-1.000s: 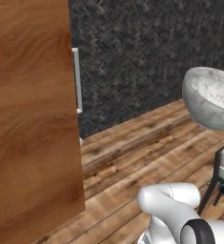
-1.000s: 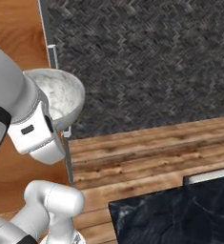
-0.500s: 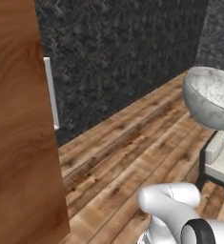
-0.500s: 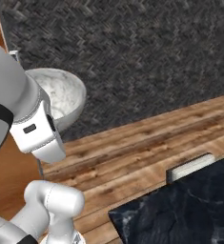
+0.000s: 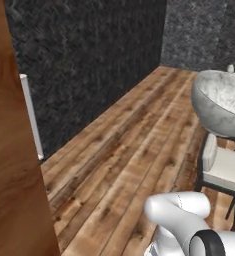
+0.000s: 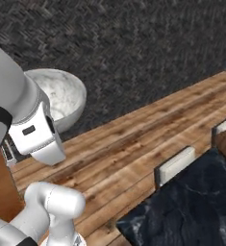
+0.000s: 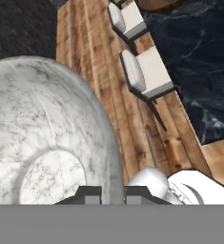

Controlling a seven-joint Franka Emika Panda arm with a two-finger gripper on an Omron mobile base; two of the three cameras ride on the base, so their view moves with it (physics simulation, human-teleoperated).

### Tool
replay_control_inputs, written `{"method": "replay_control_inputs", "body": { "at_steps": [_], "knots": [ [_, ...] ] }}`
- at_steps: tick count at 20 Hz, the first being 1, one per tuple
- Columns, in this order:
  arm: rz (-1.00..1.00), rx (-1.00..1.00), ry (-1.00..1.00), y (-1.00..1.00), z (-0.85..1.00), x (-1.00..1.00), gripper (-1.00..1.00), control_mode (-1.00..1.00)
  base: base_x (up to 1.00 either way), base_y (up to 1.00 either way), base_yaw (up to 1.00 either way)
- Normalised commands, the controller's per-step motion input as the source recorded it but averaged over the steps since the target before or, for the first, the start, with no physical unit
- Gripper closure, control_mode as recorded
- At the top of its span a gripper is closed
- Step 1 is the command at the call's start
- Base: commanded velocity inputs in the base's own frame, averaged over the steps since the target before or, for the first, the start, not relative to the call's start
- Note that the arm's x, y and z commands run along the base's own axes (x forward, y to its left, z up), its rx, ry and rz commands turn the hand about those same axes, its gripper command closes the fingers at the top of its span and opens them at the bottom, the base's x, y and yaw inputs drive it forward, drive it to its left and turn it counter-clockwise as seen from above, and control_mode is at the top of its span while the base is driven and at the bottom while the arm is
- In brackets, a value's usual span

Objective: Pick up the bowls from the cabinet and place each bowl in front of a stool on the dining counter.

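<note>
Claw: closed on the rim of the round grey-white marbled stone bowl, wall pinched between its dark tips. Change: base has swung away from the brown wooden cabinet panel; cushioned stools and long black marbled dining counter have come more fully into sight, so carrying looks underway, placing pending. Bowl: aloft over plank floor, left of stools.
</note>
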Motion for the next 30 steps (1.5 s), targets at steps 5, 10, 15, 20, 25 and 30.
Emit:
{"method": "replay_control_inputs", "body": {
  "at_steps": [5, 10, 15, 20, 25, 30],
  "knots": [
    [0.00, 0.00, 0.00, 0.00, 0.00, 0.00, 1.00, 1.00, 0.72, 0.31, -0.30],
    [0.00, 0.00, 0.00, 0.00, 0.00, 0.00, 1.00, 1.00, 0.90, 0.28, -0.16],
    [0.00, 0.00, 0.00, 0.00, 0.00, 0.00, 1.00, 1.00, 0.96, 0.11, -0.14],
    [0.00, 0.00, 0.00, 0.00, 0.00, 0.00, 1.00, 1.00, 0.97, 0.00, -0.14],
    [0.00, 0.00, 0.00, 0.00, 0.00, 0.00, 1.00, 1.00, 1.00, -0.02, -0.14],
    [0.00, 0.00, 0.00, 0.00, 0.00, 0.00, 1.00, 1.00, 0.99, -0.07, -0.16]
  ]
}}
